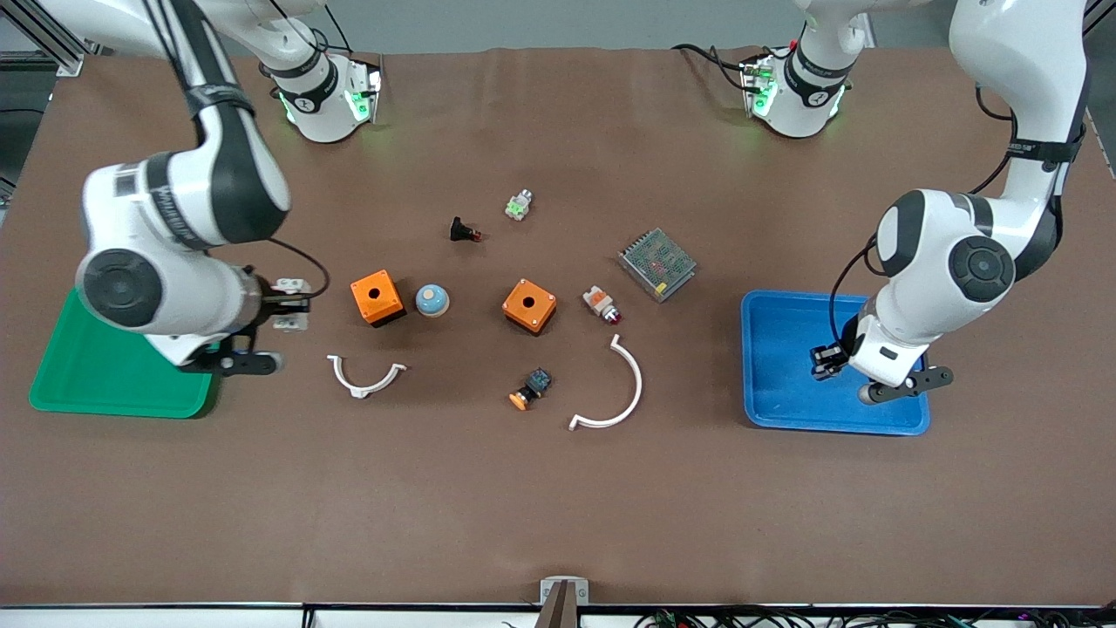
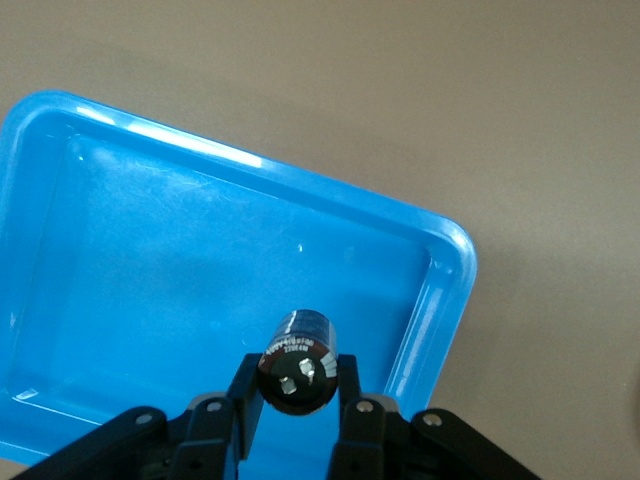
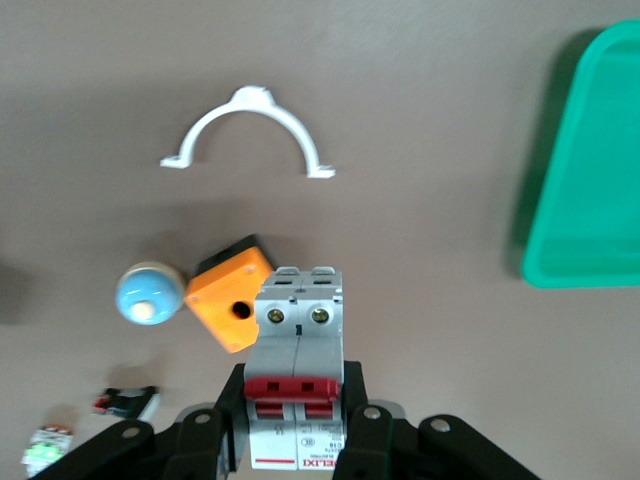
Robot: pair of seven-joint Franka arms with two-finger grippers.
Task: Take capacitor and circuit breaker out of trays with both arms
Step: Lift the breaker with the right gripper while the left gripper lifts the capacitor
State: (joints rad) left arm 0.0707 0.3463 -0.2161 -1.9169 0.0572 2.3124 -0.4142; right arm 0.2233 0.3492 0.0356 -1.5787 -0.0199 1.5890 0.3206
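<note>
My left gripper (image 1: 824, 359) is shut on the capacitor (image 2: 298, 362), a near-black short cylinder with a silvery end. It holds it over the blue tray (image 1: 785, 406), near the tray's rim in the left wrist view (image 2: 445, 290). My right gripper (image 1: 283, 305) is shut on the breaker (image 3: 298, 340), a light-grey block with red levers. It holds it over the table between the green tray (image 1: 113, 388) and an orange box (image 1: 377, 297). The breaker shows in the front view (image 1: 292, 303) as a small pale block.
Mid-table lie a second orange box (image 1: 529, 305), a blue dome (image 1: 432, 300), two white curved clamps (image 1: 366, 377) (image 1: 615, 392), an orange-capped button (image 1: 530, 389), a white-and-orange part (image 1: 602, 303), a metal mesh unit (image 1: 657, 263) and a black button (image 1: 465, 231).
</note>
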